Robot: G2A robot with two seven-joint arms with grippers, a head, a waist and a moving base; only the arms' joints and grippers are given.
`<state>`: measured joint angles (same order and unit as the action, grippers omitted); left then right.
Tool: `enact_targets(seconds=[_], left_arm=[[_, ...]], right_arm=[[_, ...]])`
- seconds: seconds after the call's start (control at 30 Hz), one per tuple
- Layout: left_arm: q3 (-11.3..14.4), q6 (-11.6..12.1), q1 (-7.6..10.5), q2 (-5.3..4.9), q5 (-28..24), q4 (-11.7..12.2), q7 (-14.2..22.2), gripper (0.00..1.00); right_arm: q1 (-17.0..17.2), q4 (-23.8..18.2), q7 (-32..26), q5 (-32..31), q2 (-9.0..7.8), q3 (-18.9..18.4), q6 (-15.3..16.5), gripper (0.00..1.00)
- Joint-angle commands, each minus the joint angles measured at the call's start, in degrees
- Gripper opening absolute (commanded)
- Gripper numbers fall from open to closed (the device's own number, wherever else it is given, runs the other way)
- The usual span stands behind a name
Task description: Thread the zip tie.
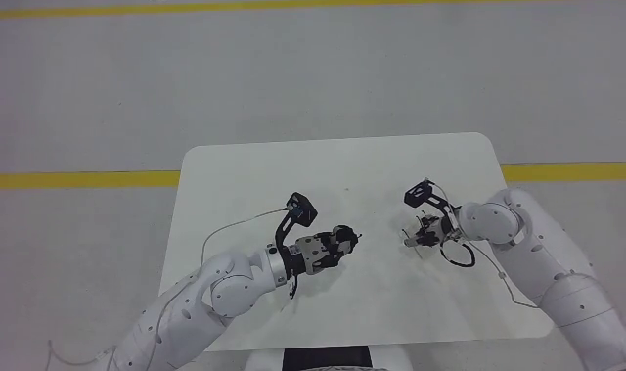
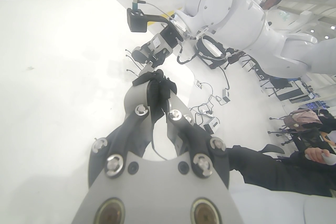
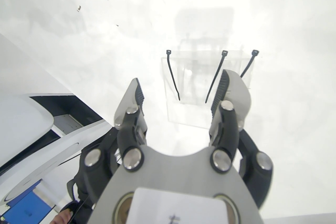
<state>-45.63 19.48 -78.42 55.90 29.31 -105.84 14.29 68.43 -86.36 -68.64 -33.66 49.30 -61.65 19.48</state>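
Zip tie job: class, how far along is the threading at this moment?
Done: the left tool is shut on a black strip, apparently a zip tie. In hand: the right tool hangs open, facing a clear holder with three more zip ties. Left: no tail is seen passing through a head, so the threading itself looks not yet done.

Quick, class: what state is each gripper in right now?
Left gripper: closed on a thin black plastic zip tie.
Right gripper: open, holding nothing.
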Motion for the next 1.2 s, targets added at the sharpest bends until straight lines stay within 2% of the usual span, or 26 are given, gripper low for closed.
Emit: enact_targets(seconds=[0.0, 0.17, 0.33, 0.87, 1.17], left_arm=[[0.0, 0.0, 0.0, 0.0, 0.0, 0.0, 0.0, 0.0], [0.0, 0.0, 0.0, 0.0, 0.0, 0.0, 0.0, 0.0], [0.0, 0.0, 0.0, 0.0, 0.0, 0.0, 0.0, 0.0], [0.0, 0.0, 0.0, 0.0, 0.0, 0.0, 0.0, 0.0], [0.0, 0.0, 0.0, 0.0, 0.0, 0.0, 0.0, 0.0]], right_arm=[[-0.04, 0.15, 0.08, -0.1, -0.14, 0.03, 0.0, 0.43], [-0.14, 0.82, 0.34, -0.04, -0.42, -0.14, 0.0, 0.38], [-0.1, 1.21, 0.74, -0.67, -0.54, -0.18, -0.09, 0.38], [-0.98, 3.48, 1.5, -0.57, -0.26, 0.91, -0.11, 0.29], [-1.53, 4.6, 1.56, -0.77, -0.11, 1.44, -0.26, 0.2]])
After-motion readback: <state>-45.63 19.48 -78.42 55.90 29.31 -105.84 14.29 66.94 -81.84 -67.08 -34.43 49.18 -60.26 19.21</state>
